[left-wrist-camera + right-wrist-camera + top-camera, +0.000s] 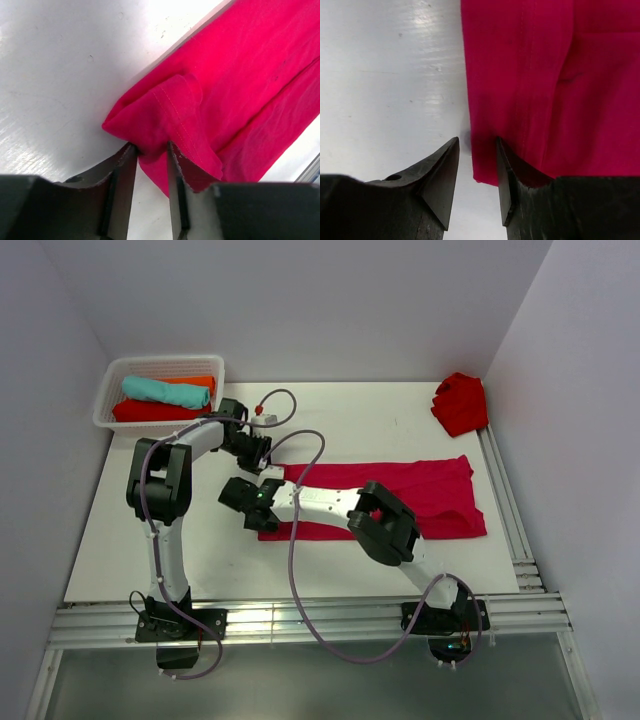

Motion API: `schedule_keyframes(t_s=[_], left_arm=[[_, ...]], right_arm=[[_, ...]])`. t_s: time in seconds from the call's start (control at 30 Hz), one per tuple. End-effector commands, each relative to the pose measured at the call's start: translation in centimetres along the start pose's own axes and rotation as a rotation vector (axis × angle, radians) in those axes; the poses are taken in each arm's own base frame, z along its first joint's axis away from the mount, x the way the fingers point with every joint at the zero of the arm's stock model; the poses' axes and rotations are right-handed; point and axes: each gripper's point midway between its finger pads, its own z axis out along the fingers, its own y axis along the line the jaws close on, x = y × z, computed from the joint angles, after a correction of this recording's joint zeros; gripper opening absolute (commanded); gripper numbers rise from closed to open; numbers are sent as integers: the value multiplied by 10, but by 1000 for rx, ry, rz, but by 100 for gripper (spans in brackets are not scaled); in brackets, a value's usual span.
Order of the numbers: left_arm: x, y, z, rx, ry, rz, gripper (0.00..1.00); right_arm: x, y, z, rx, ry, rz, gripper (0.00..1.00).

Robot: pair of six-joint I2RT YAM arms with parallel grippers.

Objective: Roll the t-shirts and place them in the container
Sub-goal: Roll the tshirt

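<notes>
A raspberry-crimson t-shirt point(400, 490) lies folded into a long strip across the table. My left gripper point(266, 468) is at the strip's far left corner. In the left wrist view the left gripper point(151, 146) is closing on a bunched fold of the t-shirt point(235, 75), which is lifted slightly off the table. My right gripper point(245, 502) is at the near left corner. Seen from the right wrist, the right gripper point(477, 140) stands open, astride the edge of the flat t-shirt point(555, 75).
A white basket point(110, 400) at the back left holds rolled teal point(165, 390), orange point(200, 382) and red point(160, 412) shirts. A crumpled scarlet t-shirt point(460, 403) lies at the back right by the wall. Rails run along the table's right edge point(505, 510).
</notes>
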Motion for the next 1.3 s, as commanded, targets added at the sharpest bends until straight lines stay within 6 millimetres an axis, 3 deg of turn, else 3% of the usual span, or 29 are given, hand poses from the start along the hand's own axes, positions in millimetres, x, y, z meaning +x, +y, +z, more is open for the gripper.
schedule_keyframes(t_s=[0.0,0.23,0.73,0.9,0.97,1.07,1.13,1.27], left_arm=[[6,1,7,8,10,-10,34],[3,4,7,-22,7,-13,22],[1,6,9,-64,8,-3,20],[4,10,13,-69,17,-8,12],[6,12,15,-75,20,-9,0],[6,16,14,-98,13,-10,0],[3,18,9,-124,3,-2,0],[-4,33,-3,-239,-3,26,0]], right_arm=[[-8,-8,-17,35,-47,-6,43],[-10,-12,-30,78,-78,-33,46],[11,-15,-8,151,-20,-114,52],[19,-25,1,195,1,-123,52],[25,-31,4,219,22,-136,47],[30,-31,6,198,42,-144,29],[30,-18,2,128,48,-134,20],[31,-1,-5,8,58,-123,14]])
